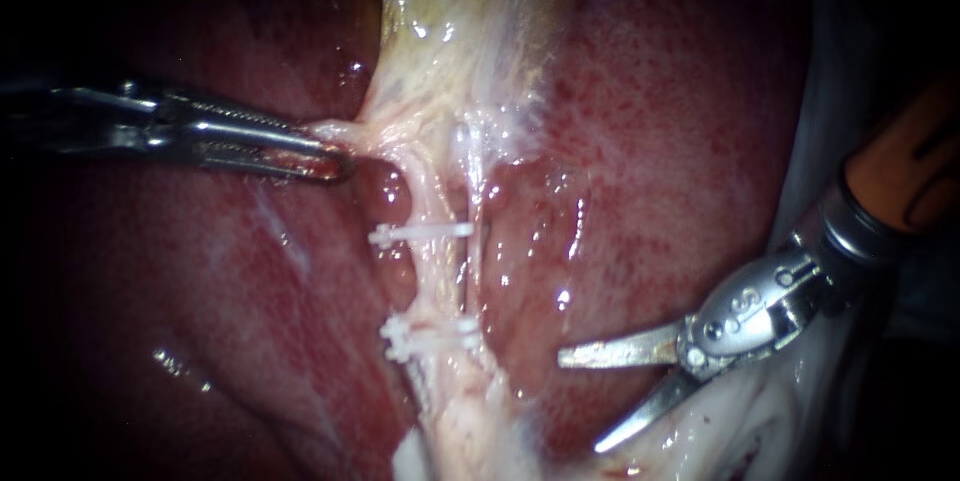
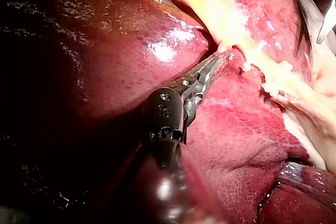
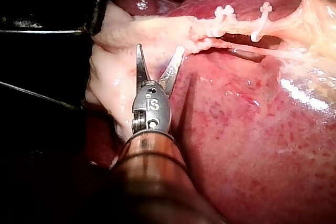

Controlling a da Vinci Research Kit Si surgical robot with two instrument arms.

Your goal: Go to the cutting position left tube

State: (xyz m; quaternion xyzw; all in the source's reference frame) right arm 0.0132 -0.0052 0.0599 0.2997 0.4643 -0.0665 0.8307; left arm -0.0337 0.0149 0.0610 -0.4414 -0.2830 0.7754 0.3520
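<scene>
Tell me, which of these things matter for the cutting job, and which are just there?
Part of the job:
clipped tube
white clips
right instrument, blades open, clear of the tube
left instrument, jaws shut on pale tissue beside the tube

Just there:
liver
gallbladder

The liver point(image 1: 650, 141) is being shown across the left and right of the field, its dark red, speckled surface being lit to a wet gloss. At the far middle the pale yellowish gallbladder point(image 1: 445, 11) is being seen lying against it. Whitish material point(image 1: 850, 51) is being glimpsed along the right edge; whether it is cloth or tissue cannot be told.
</scene>
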